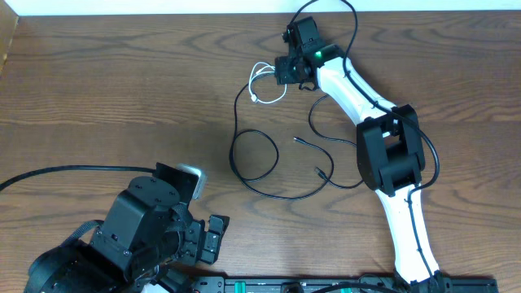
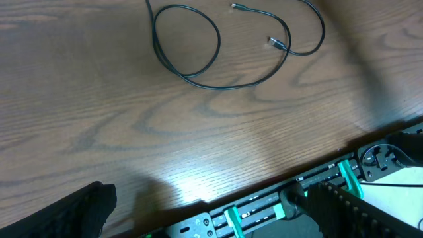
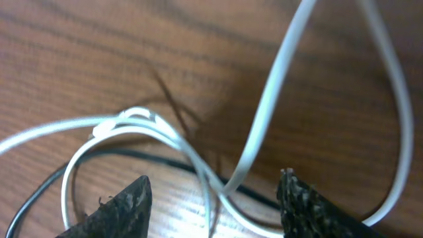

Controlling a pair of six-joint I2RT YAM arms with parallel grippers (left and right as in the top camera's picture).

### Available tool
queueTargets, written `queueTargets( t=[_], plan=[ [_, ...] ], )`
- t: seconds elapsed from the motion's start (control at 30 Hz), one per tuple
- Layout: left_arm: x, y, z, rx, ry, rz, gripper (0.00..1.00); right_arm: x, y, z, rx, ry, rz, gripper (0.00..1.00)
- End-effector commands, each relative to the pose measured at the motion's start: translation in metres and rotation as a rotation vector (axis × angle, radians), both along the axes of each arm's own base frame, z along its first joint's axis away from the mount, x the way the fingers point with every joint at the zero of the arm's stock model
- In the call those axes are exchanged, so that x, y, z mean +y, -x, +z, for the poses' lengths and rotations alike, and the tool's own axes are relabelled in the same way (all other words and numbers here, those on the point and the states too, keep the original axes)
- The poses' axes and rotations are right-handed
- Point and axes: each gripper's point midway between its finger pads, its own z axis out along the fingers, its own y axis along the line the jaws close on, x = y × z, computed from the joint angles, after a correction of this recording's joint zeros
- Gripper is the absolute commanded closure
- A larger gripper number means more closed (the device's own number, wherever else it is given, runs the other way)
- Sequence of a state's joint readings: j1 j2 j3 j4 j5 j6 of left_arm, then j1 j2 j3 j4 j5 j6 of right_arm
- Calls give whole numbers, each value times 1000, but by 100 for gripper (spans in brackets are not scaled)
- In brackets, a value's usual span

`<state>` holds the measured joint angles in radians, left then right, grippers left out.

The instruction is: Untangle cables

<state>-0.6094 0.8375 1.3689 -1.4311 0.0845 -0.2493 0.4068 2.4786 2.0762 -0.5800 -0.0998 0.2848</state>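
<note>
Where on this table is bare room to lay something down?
Bare wood lies far left, bordered by the loop of the thin black cable and the left arm. More lies right of the right arm. It is crowded around the thin white cable at the right gripper.

White cable (image 3: 268,92) and black cable (image 2: 219,39) on a brown, wood-grained surface (image 1: 98,98), alongside the white-and-black right arm (image 1: 350,85), its small light (image 1: 319,55) glowing green, and its black, rough-textured right end effector (image 3: 215,178).
</note>
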Motion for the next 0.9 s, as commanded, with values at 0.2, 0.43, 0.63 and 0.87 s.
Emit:
queueTargets(
  t=[0.2, 0.43, 0.63, 0.87],
  plan=[
    [-1, 0, 1, -7, 5, -15, 2, 8, -11, 5, -69, 8, -1, 55],
    [-1, 1, 2, -6, 7, -16, 2, 23, 0, -12, -32, -4, 39, 71],
    [-1, 1, 2, -6, 6, -16, 2, 43, 15, -11, 9, -81, 156, 87],
    [-1, 1, 2, -7, 6, -16, 2, 33, 37, -6, 85, -41, 214, 99]
  ],
)
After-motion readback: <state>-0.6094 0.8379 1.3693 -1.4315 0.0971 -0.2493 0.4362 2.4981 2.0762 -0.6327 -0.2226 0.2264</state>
